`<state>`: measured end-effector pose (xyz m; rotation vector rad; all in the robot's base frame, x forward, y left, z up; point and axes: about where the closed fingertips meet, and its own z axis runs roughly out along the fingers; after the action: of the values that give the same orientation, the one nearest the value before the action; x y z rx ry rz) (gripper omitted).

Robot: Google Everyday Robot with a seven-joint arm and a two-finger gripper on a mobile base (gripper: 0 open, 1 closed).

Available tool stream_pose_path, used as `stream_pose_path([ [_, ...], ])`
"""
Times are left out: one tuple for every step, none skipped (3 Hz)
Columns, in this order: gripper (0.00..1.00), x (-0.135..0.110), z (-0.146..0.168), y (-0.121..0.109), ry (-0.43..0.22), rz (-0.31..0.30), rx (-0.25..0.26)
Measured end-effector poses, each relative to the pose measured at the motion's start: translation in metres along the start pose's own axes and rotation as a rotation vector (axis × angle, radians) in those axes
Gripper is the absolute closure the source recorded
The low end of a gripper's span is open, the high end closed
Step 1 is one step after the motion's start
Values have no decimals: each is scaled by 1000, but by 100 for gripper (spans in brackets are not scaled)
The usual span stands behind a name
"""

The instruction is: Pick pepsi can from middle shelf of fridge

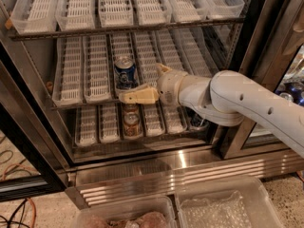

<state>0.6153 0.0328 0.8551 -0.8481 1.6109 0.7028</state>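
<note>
The pepsi can [125, 72], blue with a silver top, stands upright in a white lane tray on the middle shelf [85, 77] of the fridge [142, 165]. The fridge door is open. My gripper [140, 82] reaches in from the right and is open. Its lower tan finger [137, 96] lies just below and in front of the can at the shelf's front edge. The other fingertip [163, 69] shows to the can's right. The can is not yet between them and not gripped.
Orange-brown cans [131, 119] sit on the shelf below, with a dark can [198, 122] further right. The upper shelf [118, 6] holds white trays. More cans [289, 91] show behind the glass at right. Clear plastic bins [223, 205] stand on the floor in front.
</note>
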Motion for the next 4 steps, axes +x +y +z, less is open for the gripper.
stream_pose_path([
  [0, 0, 12, -3, -29, 5, -22],
  [0, 2, 26, -8, -59, 3, -35],
  [0, 6, 38, -4, -78, 2, -51],
  [0, 12, 47, 0, -79, 8, -64],
])
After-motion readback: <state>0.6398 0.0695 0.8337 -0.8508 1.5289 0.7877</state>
